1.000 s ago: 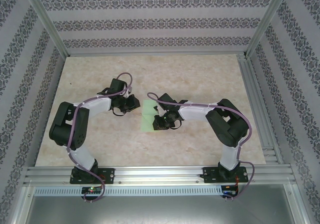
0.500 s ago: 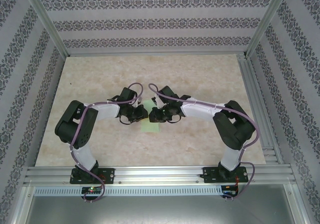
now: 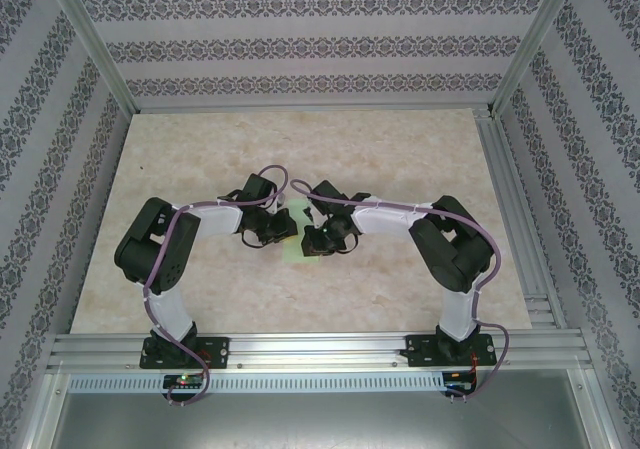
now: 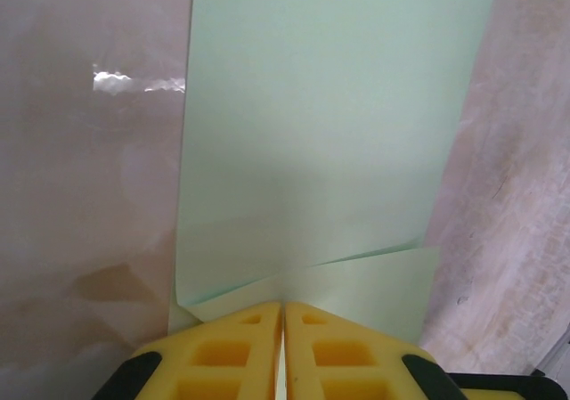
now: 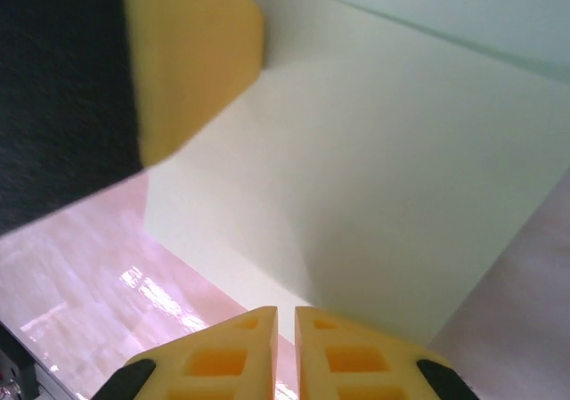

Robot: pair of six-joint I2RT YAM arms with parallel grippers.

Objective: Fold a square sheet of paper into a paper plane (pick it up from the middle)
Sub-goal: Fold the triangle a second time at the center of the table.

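Left gripper [image 4: 283,306] and right gripper [image 5: 285,311] are each at the creased green paper sheet [image 4: 312,133]

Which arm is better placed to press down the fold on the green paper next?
Left, probably. The left gripper is nearly shut, its tips right where the folded flaps of the square sheet of paper meet. The right gripper sits nearly shut at a flat edge.
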